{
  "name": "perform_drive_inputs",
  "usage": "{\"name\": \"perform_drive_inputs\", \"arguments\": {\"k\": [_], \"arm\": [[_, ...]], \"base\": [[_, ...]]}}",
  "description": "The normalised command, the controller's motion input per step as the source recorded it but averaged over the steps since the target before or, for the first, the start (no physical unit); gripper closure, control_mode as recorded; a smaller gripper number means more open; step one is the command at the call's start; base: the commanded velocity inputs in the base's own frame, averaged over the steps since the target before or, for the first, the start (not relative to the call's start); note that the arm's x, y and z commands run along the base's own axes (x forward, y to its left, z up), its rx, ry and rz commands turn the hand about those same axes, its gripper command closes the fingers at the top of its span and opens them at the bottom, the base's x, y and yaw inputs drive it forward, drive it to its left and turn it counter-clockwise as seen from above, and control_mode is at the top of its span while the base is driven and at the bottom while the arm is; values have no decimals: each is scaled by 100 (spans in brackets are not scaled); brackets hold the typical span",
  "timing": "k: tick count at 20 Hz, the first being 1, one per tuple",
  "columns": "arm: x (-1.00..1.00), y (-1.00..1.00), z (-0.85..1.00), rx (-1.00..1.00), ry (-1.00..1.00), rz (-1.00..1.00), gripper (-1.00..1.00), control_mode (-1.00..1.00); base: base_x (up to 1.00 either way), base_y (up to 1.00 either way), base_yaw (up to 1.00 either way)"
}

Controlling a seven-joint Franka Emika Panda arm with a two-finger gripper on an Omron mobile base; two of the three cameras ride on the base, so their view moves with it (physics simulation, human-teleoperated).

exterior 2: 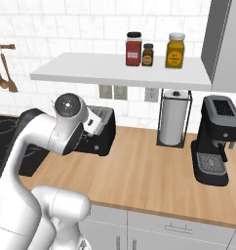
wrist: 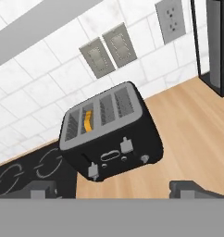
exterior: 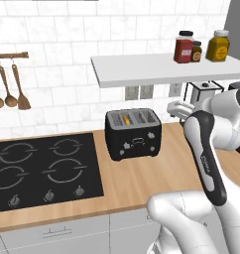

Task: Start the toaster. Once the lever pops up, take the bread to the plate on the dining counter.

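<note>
Gripper (wrist: 118, 189), jaws wide and empty, low centre; bread (wrist: 88, 121) looks light, crumbly: pinch its crust edge above toaster (wrist: 111, 134).

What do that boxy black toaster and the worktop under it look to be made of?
The boxy black toaster looks like glossy plastic or enamelled metal, judging by its soft sheen, with a grey metallic-looking top. The light worktop looks like matte wood, with faint plank lines.
</note>
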Motion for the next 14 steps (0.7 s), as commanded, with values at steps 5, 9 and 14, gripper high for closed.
{"name": "perform_drive_inputs", "arguments": {"k": [5, 9, 14], "arm": [[0, 0, 0, 0, 0, 0, -100, -100], [0, 0, 0, 0, 0, 0, -100, -100], [0, 0, 0, 0, 0, 0, -100, -100]], "base": [[0, 0, 0], [0, 0, 0], [0, 0, 0]]}}
